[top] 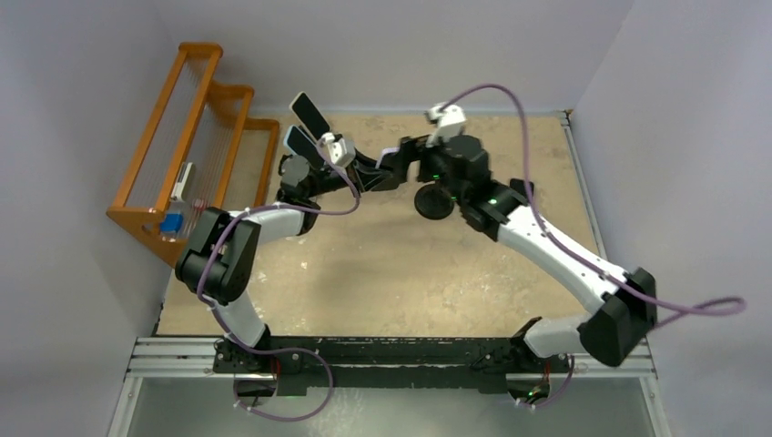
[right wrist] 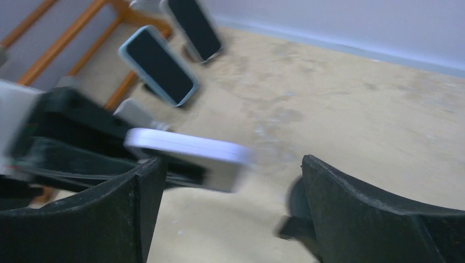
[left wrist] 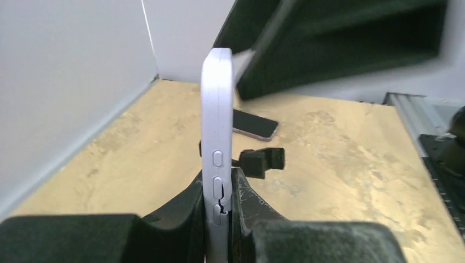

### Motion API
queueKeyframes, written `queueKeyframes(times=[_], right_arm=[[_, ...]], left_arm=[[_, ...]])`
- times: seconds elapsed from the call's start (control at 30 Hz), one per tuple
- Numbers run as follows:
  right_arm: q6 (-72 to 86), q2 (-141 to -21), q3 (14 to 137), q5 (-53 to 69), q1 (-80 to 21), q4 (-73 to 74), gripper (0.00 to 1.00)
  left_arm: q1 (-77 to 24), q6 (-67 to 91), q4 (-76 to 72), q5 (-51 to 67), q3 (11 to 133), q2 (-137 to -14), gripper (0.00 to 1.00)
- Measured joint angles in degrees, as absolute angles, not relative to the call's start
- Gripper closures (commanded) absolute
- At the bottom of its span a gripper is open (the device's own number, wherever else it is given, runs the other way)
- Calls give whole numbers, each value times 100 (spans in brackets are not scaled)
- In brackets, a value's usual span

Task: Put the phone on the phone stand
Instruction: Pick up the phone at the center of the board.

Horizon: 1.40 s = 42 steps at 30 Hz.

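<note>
From above, the left gripper [top: 378, 173] and right gripper [top: 414, 159] met just behind the black phone stand [top: 432, 202]; whatever sat between them was too hidden to make out. In the left wrist view the phone [left wrist: 217, 109] stood upright and edge-on, clenched low down by the left gripper's fingers [left wrist: 241, 200] with its bottom cut off, and the phone stand lay just beyond. In the right wrist view the phone was blurred, up and left of the phone stand, itself half hidden behind a finger. The right jaws gaped wide, grasping nothing.

Four phones [right wrist: 159, 66], one free stand [left wrist: 263, 161], one wooden rack [top: 196, 137], two arms [top: 546, 241].
</note>
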<state>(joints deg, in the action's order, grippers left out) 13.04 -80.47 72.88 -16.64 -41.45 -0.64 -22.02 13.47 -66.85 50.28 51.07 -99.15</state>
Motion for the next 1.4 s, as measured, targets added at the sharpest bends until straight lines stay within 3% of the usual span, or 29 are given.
queueKeyframes(times=[0.2,0.4,0.8,1.07,1.4], right_arm=[[891,-6665,5996,-620,-2786,-1107,8],[357,-6670,5437,1229,-2945,-1984,14],[211,-7708,5201,3433,-2961,-2711,26],[497,-7708,5203,4797,-2961,-3328,29],[941,-7848,5234,5301,-2993,-3931,32]], left_arm=[[-1531,2123,-6283,5594,5137,-9894,100],[-1315,3028,-5240,5800,5627,-9627,100],[-1297,6149,-7500,6528,5677,-9373,100],[-1286,6674,-8023,6615,5677,-9384,100],[-1278,7124,-8582,6622,5677,-9535,100]])
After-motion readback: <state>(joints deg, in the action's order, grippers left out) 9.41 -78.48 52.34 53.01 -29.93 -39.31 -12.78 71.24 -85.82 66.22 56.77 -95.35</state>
